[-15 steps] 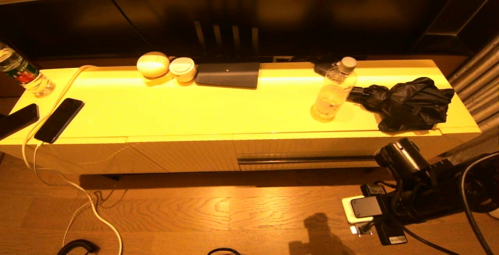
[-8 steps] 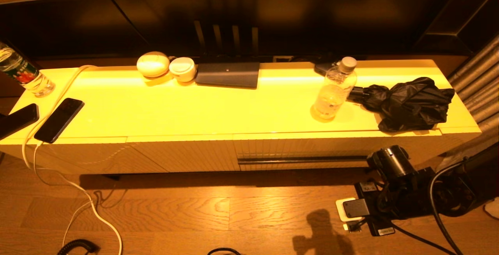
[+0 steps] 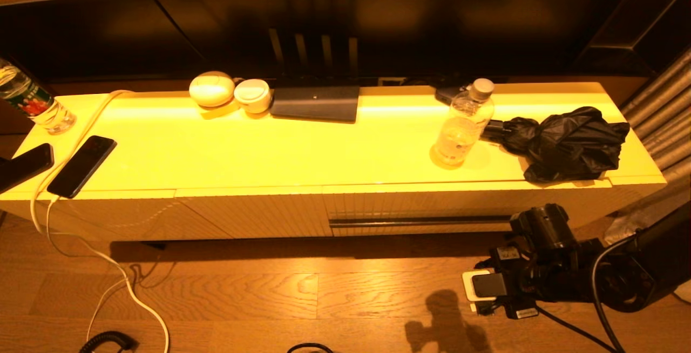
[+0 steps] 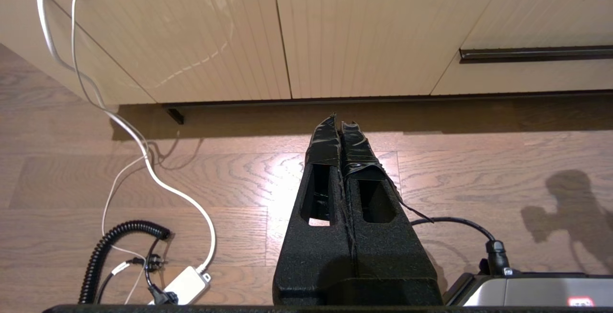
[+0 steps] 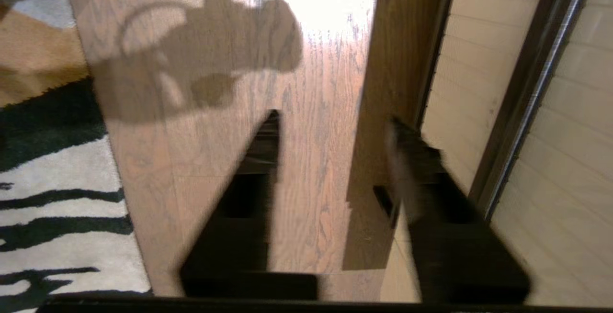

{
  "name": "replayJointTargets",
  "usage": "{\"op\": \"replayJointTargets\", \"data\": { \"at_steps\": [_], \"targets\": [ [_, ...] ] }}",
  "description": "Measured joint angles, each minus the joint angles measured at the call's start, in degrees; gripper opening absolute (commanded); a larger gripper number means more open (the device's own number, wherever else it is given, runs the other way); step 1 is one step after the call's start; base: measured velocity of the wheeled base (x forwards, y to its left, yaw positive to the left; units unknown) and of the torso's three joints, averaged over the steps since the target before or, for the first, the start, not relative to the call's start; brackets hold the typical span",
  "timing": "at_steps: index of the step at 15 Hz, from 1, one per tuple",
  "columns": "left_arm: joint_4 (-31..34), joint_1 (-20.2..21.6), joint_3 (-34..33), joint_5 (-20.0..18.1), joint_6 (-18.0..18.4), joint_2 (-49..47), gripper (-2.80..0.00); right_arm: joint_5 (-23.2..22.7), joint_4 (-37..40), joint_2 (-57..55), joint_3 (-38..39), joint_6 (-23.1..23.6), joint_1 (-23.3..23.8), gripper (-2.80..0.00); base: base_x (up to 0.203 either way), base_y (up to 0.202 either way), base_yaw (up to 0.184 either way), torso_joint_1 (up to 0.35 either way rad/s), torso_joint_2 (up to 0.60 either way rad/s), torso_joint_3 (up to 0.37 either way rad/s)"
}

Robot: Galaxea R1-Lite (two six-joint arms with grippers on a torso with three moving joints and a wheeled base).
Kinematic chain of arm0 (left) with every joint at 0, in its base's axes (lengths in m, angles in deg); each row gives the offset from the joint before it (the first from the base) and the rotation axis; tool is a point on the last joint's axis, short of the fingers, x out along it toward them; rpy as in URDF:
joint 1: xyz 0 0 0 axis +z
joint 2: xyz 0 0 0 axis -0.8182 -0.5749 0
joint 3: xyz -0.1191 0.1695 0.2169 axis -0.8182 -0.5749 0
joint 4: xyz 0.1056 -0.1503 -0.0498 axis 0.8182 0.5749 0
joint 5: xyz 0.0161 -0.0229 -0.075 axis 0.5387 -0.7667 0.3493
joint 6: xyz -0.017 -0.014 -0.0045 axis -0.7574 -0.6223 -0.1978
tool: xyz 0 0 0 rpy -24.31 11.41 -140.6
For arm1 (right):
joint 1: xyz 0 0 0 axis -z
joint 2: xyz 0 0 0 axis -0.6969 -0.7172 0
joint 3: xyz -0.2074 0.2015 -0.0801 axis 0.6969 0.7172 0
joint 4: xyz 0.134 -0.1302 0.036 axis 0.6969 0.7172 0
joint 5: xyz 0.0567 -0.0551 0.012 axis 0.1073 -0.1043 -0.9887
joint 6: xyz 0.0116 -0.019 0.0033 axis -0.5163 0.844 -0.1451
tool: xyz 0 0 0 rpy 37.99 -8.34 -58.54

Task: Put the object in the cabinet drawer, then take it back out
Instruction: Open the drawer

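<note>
The cabinet drawer [image 3: 421, 207] is closed, its ribbed cream front crossed by a long dark handle strip [image 3: 421, 222]. My right arm [image 3: 545, 258] hangs low over the floor just in front of the drawer's right end. In the right wrist view my right gripper [image 5: 335, 119] is open and empty, one finger [image 5: 416, 160] close beside the drawer front [image 5: 570, 160] and its handle strip [image 5: 527, 97]. My left gripper [image 4: 339, 122] is shut on nothing, low above the floor, facing the ribbed panels left of the drawer [image 4: 527, 71].
On the cabinet top [image 3: 270, 153] stand a clear plastic bottle [image 3: 463, 123], a black folded umbrella [image 3: 567, 142], a dark flat box [image 3: 316, 103], two round white items [image 3: 232, 91], phones [image 3: 81, 165] and another bottle [image 3: 32, 102]. White cables [image 3: 108, 272] trail over the wooden floor.
My right arm has sunk lower and shifted a little left in front of the drawer, its wrist turning. The drawer and the things on the cabinet have not moved.
</note>
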State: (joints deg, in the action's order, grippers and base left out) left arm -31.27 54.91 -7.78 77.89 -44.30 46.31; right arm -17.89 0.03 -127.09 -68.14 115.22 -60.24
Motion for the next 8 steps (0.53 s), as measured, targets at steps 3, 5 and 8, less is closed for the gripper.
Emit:
{"op": "replayJointTargets", "data": {
  "at_steps": [3, 5, 8],
  "targets": [
    [0.0, 0.0, 0.0, 0.0, 0.0, 0.0, -2.80, -0.2, -3.5, 0.0, 0.6, 3.9, 0.3, 0.00, 0.000, 0.000, 0.000, 0.000, 0.00, 0.000],
    [0.0, 0.0, 0.0, 0.0, 0.0, 0.0, -2.80, -0.1, -4.4, -0.6, 0.3, 4.1, 0.6, 0.00, 0.000, 0.000, 0.000, 0.000, 0.00, 0.000],
    [0.0, 0.0, 0.0, 0.0, 0.0, 0.0, -2.80, -0.1, -7.4, -2.7, -0.3, 4.1, 0.9, 0.00, 0.000, 0.000, 0.000, 0.000, 0.00, 0.000]
  ]
}}
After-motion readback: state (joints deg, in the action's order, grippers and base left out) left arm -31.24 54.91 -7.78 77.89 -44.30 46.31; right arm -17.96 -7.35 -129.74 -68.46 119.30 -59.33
